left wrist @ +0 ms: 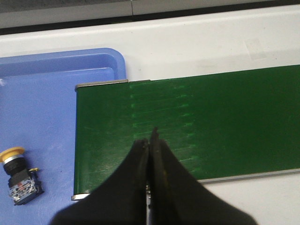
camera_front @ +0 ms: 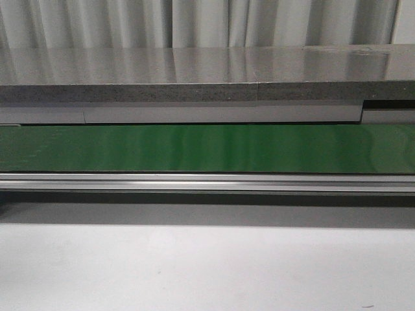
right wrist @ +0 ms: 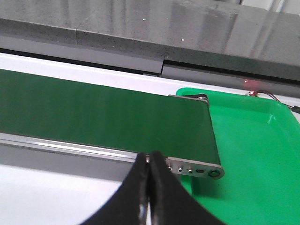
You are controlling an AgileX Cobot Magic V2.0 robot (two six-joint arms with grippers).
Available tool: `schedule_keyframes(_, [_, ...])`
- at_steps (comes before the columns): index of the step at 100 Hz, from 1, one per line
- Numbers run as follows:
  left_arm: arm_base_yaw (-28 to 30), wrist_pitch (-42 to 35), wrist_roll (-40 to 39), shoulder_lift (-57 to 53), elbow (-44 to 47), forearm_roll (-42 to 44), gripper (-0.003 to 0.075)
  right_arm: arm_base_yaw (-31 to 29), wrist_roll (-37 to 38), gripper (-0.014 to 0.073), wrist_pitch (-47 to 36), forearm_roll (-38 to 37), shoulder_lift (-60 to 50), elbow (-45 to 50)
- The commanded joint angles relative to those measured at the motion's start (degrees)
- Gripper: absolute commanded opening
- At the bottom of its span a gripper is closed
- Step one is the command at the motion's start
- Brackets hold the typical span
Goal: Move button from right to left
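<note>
A: One button (left wrist: 18,176) only, lower left of the left wrist view, lying on its side in the blue tray (left wrist: 56,84), orange-yellow cap toward the upper left, black body toward the lower right. Already on the left side, apparently.

B: Agreed. Nothing on the green belt (camera_front: 207,148) across the middle of the front view, and no arm showing there at all.

A: Left gripper (left wrist: 151,140) pressed together, empty, hanging over the belt's end at bottom centre, well apart from the button.

B: Right gripper (right wrist: 149,164) likewise pressed together with nothing between the fingers, bottom centre, over the belt's near rail beside the green tray (right wrist: 253,154) at the right of that view.

A: No button visible in that green tray. Possibly done, then, or possibly another part beyond the frame.

B: Hence the risk: reaching again for a part already delivered, and knocking it about.

A: Or descending with fingers still closed and merely pushing the thing. Round cap, lying sideways, so likely to roll or skid on smooth plastic.

B: Also a chance of clipping the belt's end plate or the tray rim, being so close together.
</note>
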Motion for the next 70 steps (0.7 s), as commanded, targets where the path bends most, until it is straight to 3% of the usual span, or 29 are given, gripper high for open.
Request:
schedule_keyframes(1, [-0.33, -5.36, -0.09, -4.74, 1.45, -1.46, -0.0020, 0.01, 0.05, -0.0068, -4.89, -0.43, 0.41, -1.43])
schedule_keyframes(42, [-7.42, -12.57, -0.09, -22.38, 15.95, -3.25, -0.0020, 0.01, 0.05, -0.0068, -4.89, -0.43, 0.41, -1.43])
schedule_keyframes(70, [-7.44, -13.17, -0.09, -34.83, 23.81, -3.25, -0.0020, 0.01, 0.05, -0.0068, -4.89, -0.43, 0.41, -1.43])
